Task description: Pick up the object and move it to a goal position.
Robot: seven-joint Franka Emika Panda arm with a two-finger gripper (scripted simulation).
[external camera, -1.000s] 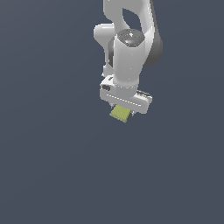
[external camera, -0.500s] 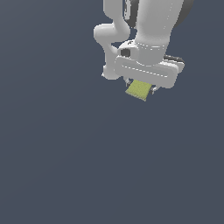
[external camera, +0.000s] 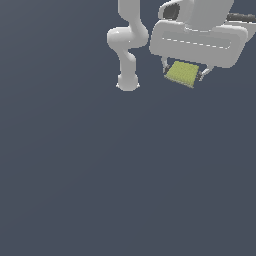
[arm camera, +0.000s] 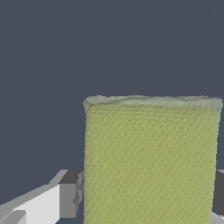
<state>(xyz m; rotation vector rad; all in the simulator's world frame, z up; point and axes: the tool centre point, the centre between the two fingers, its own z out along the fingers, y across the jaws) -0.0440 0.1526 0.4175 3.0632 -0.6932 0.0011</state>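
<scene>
1 yellow-green block [external camera: 183, 73] — the only object — sits clamped between the 2 fingers of 1 claw [external camera: 184, 75].

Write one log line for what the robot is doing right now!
arm: Panda | gripper: shut on block | block: yellow-green, between the fingers, lifted off the floor | goal: no marker visible

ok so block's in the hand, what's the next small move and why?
Probably keep the hand shut and continue carrying. The yellow-green block sits between the fingers, lifted off the dark floor. No goal marker shows in either view, so direction is unclear.
</scene>
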